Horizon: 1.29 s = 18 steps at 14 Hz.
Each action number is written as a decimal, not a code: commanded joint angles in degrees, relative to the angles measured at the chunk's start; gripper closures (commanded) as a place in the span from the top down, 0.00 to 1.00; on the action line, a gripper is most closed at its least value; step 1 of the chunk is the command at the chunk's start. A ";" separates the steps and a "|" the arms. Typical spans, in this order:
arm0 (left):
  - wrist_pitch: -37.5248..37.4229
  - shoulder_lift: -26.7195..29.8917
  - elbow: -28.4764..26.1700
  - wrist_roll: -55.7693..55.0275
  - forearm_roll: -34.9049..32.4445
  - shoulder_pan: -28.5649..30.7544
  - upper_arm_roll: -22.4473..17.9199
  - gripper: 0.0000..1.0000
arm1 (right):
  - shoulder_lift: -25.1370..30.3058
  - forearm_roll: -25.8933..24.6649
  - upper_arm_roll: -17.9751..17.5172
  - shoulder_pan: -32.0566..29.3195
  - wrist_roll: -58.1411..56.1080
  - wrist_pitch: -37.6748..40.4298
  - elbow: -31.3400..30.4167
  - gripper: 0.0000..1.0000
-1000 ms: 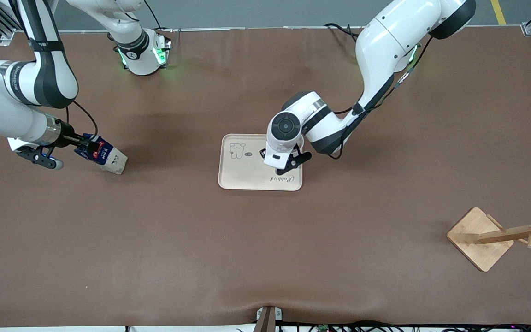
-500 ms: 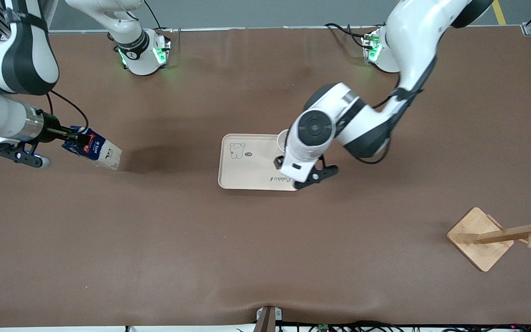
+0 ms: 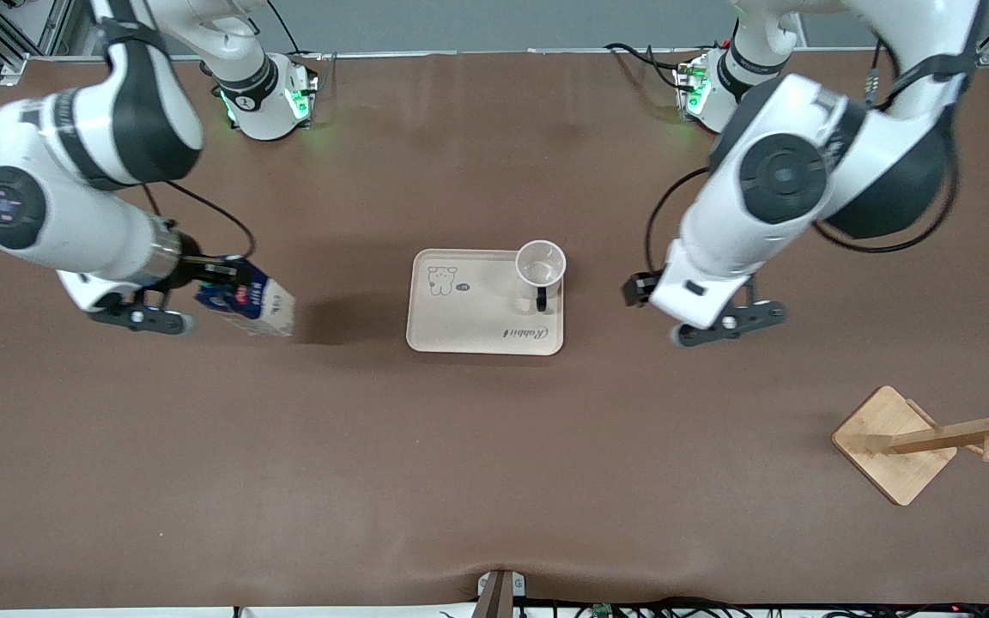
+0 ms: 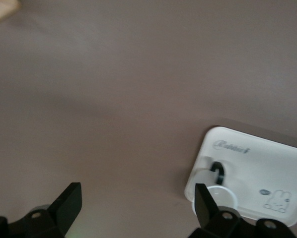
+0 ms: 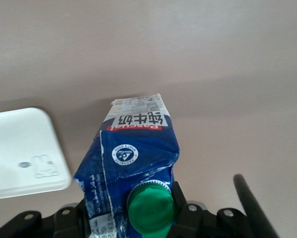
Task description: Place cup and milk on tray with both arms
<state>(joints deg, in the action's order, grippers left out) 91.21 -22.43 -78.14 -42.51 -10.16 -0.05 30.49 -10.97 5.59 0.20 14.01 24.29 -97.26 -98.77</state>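
The white cup (image 3: 541, 263) stands upright on the cream tray (image 3: 469, 322), at the tray corner toward the left arm's end and farther from the front camera. My left gripper (image 3: 705, 318) is open and empty, up over bare table beside the tray toward the left arm's end. In the left wrist view its gripper (image 4: 137, 208) frames bare table, with the cup (image 4: 215, 194) and tray (image 4: 267, 156) off to one side. My right gripper (image 3: 220, 287) is shut on the blue milk carton (image 3: 250, 306), held tilted over the table toward the right arm's end of the tray. The right wrist view shows the carton (image 5: 133, 151) with its green cap (image 5: 151, 206).
A wooden rack with a square base (image 3: 889, 446) stands near the left arm's end, nearer the front camera. The brown table (image 3: 460, 472) stretches wide around the tray. The tray's edge (image 5: 24, 148) shows in the right wrist view.
My left gripper has let go of the cup on the tray, risen and moved off toward the left arm's end. My right gripper has carried the milk closer to the tray.
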 commanded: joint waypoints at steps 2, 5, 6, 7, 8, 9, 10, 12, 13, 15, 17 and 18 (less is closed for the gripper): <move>-2.35 6.86 -1.58 10.32 -0.91 5.83 -0.08 1.00 | -5.98 2.23 0.51 7.94 10.31 0.59 5.86 0.15; -4.72 11.60 -1.58 16.48 -0.91 9.97 0.01 1.00 | -11.25 3.45 0.51 13.65 18.74 -0.03 10.86 0.15; -4.81 13.01 -1.58 19.72 -0.57 11.63 0.01 1.00 | -12.66 4.76 0.51 15.59 20.60 -0.12 11.84 0.15; -4.81 13.81 -1.58 22.88 0.13 13.83 0.27 1.00 | -13.89 5.30 0.51 16.83 20.88 -0.56 12.72 0.14; -4.81 14.60 -1.58 24.57 0.23 15.15 0.45 1.00 | -14.69 5.48 0.51 17.36 20.88 -1.17 12.81 0.14; -4.98 15.65 -1.58 24.76 0.40 15.34 0.27 1.00 | -15.13 5.39 0.51 18.32 20.62 -2.57 12.81 0.14; -5.33 16.36 -1.66 25.20 0.40 15.34 0.19 1.00 | -15.40 5.30 0.51 19.38 20.44 -4.23 12.46 0.15; -5.60 17.58 -1.58 27.30 0.58 14.91 -0.69 1.00 | -16.54 5.48 0.51 20.35 20.44 -5.21 12.55 0.15; -5.60 18.46 -1.93 28.35 0.41 15.08 -0.87 1.00 | -16.63 5.48 0.51 21.05 20.36 -5.39 12.46 0.17; -6.21 19.26 -2.10 29.50 0.84 14.47 -2.00 1.00 | -17.33 5.48 0.51 21.67 19.31 -5.31 12.37 0.24; -8.66 20.31 -2.19 29.95 1.02 10.10 -6.90 1.00 | -17.86 5.48 0.51 22.28 16.24 -5.31 12.20 0.28; -9.29 21.28 -2.72 29.95 2.33 7.72 -10.33 1.00 | -17.95 5.48 0.51 22.90 16.05 -5.22 12.11 0.28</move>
<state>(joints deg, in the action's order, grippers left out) 83.15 -4.20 -78.67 -13.89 -9.67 11.51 25.57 -27.95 10.09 0.08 35.74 42.07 -103.05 -88.02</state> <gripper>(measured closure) 0.000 0.427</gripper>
